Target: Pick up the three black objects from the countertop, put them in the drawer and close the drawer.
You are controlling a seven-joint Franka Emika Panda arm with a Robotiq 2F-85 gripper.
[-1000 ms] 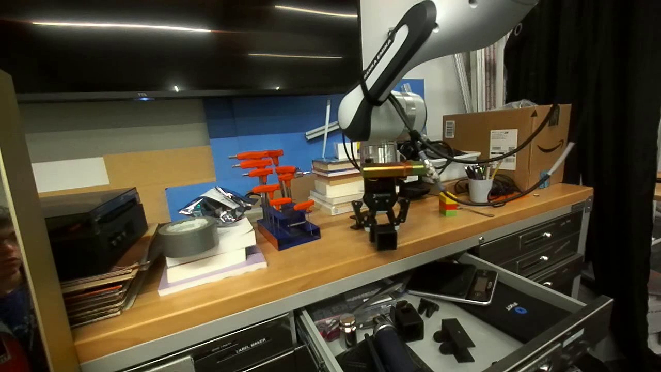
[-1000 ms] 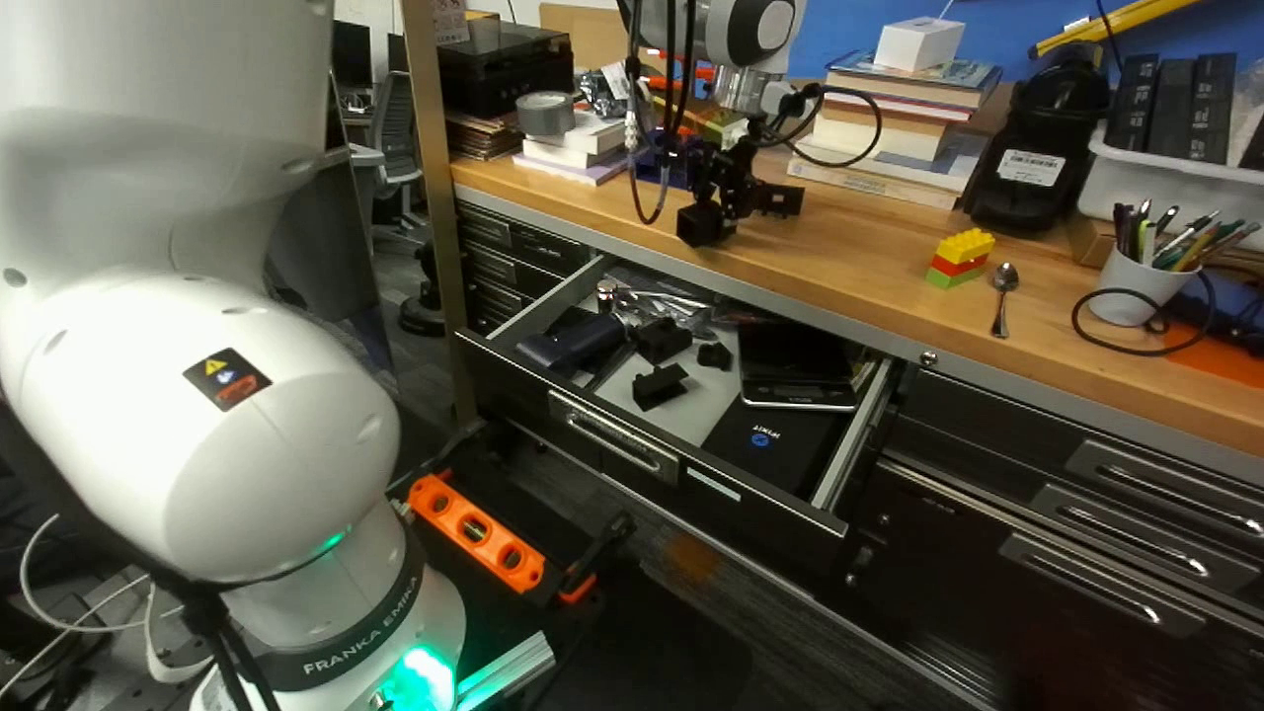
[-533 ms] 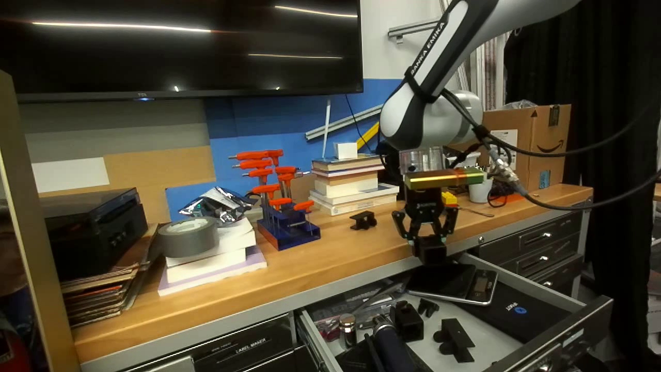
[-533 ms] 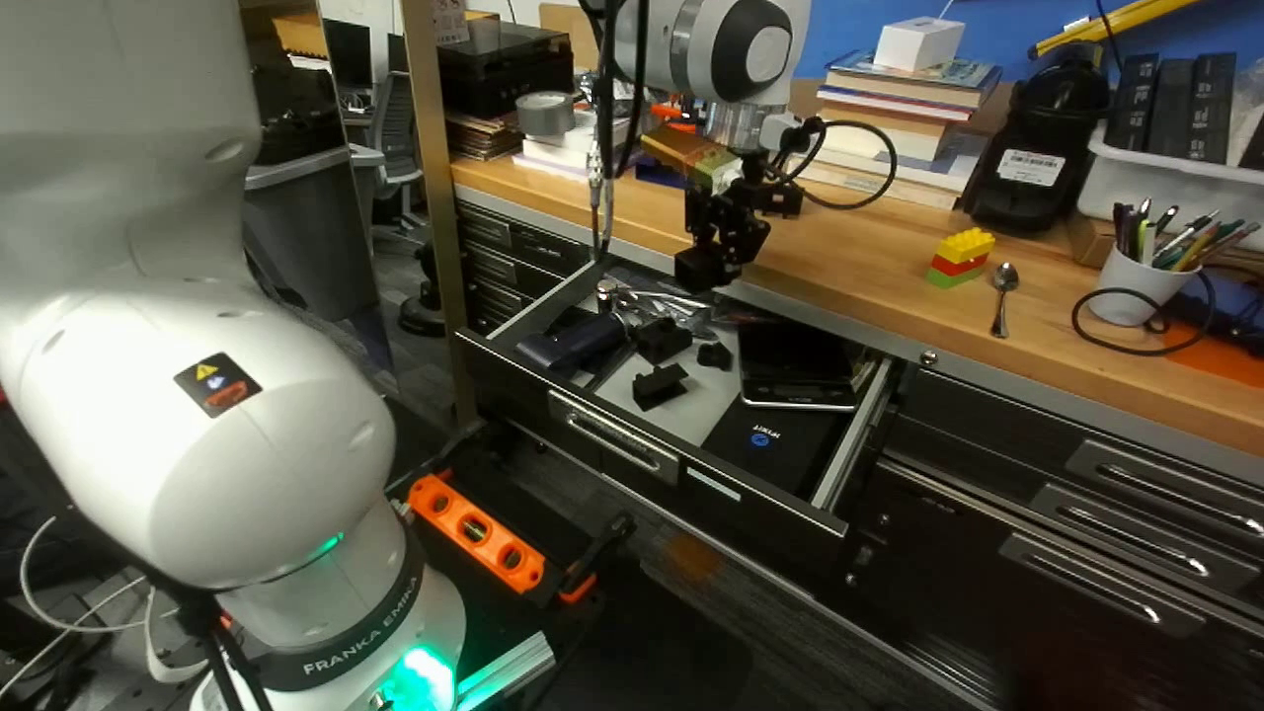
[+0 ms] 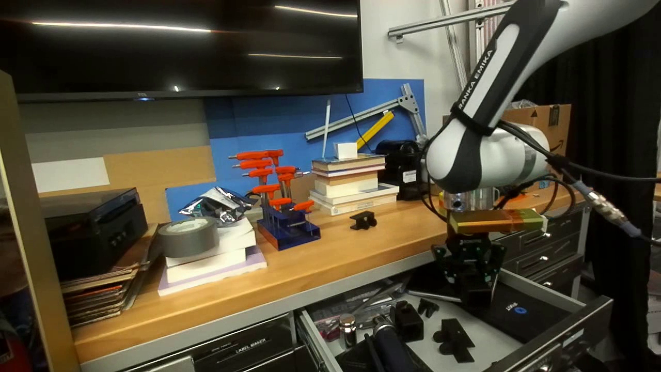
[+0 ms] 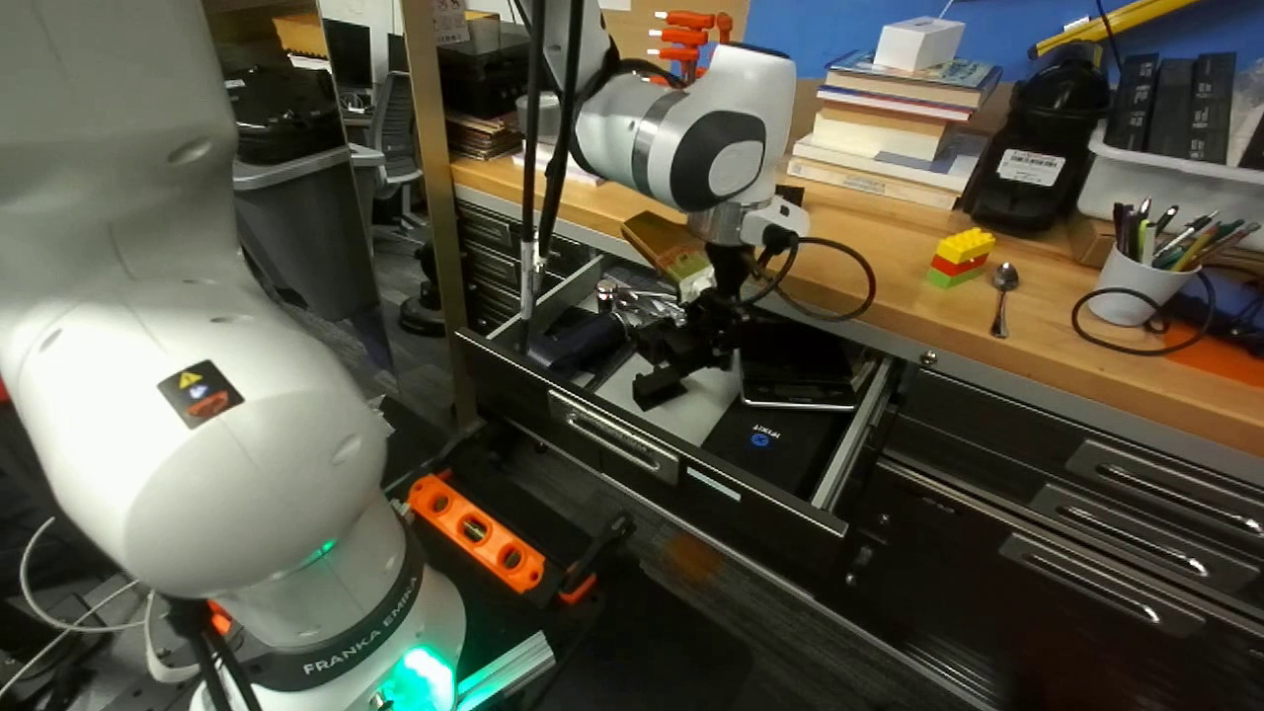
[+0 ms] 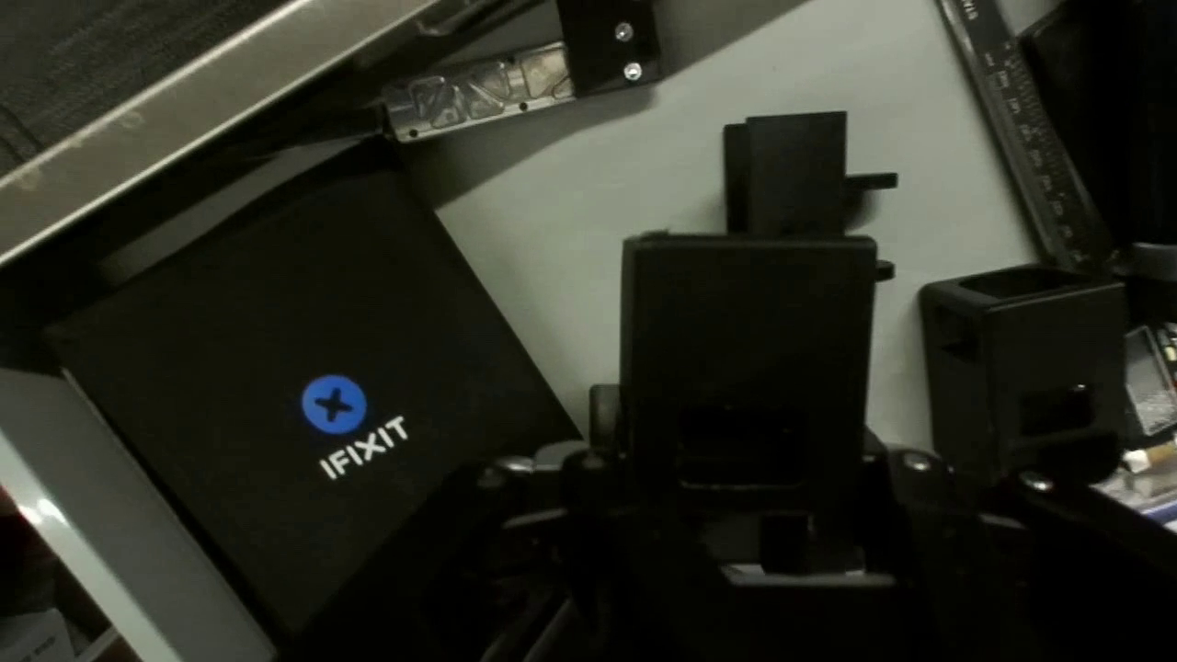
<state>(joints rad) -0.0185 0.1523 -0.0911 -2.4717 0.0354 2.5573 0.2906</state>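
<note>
Over the open drawer (image 6: pixel 854 444), tool (image 5: pixel 469 279) is clamped on a black block (image 7: pixel 748 340); can't tell whether the block touches anything below. Black bracket (image 5: pixel 363 220) still to do: on the table (image 5: pixel 320 263), right of the blue stand (image 5: pixel 281 236), just near of the books (image 5: pixel 346 196). Loose black parts (image 5: pixel 455 335) in the drawer may include the third. Risks: released high, block tumbles onto those parts or the case (image 7: pixel 303 340); anything standing proud could jam the drawer. Table's front edge lies just far of the tool: lift straight up before going left. Open room: bare drawer floor left of the case.
</note>
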